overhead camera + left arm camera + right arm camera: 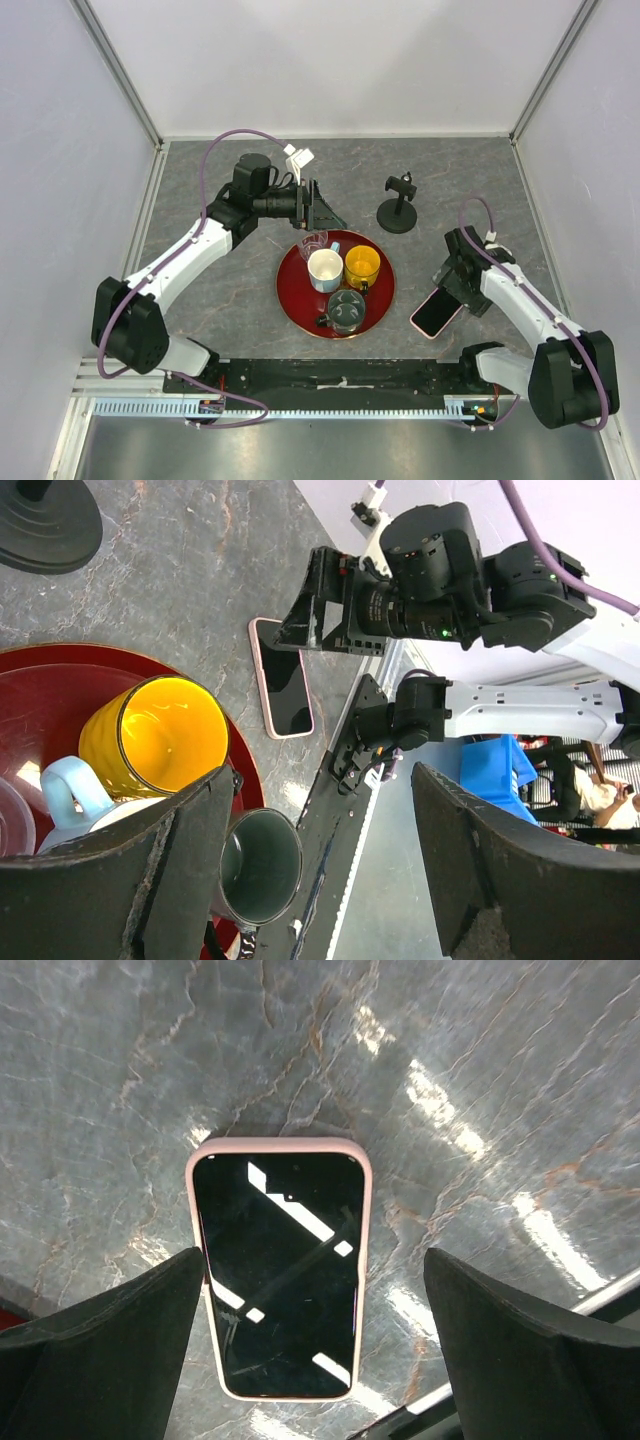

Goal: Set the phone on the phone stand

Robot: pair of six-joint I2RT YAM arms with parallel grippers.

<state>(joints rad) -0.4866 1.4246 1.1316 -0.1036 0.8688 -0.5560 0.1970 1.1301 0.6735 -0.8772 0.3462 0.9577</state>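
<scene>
On the table (450,170), phone (436,313) right of tray (283,290) with cups (326,268), phone stand (398,208) behind.

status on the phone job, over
Right tool open over phone, flat on table, not gripped. Left tool open by tray. Stand bare, path looks clear.

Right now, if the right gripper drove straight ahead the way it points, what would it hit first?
Most likely the phone. It lies flat, screen up, on the table, directly ahead of the open right gripper. How far off it is can't be judged from the wrist view.
</scene>
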